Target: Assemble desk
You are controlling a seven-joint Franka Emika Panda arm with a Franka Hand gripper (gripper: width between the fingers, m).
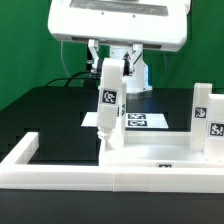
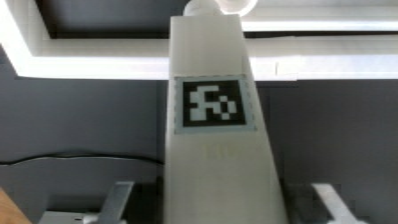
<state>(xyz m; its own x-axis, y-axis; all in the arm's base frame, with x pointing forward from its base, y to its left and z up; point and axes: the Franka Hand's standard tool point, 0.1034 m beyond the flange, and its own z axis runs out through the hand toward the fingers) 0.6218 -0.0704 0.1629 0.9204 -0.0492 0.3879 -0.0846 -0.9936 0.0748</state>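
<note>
Exterior view: gripper [image 1: 110,75] at frame centre holds a white leg [image 1: 106,105] upright, tag facing the camera, its lower end at the tabletop panel [image 1: 160,155] lying in the lower right against the white rim [image 1: 60,168]. A second leg [image 1: 207,120] stands at the right edge. Marker board [image 1: 140,122] lies behind. Wrist view: fingers [image 2: 111,200] closed on either side of the tagged leg [image 2: 214,120], gripping it.

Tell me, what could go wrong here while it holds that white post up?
The leg hangs upright in the gripper over the tabletop; if it's slightly tilted, its lower end may miss or jam at its hole. Another leg already stands nearby, so a sideways swing could knock it.
</note>
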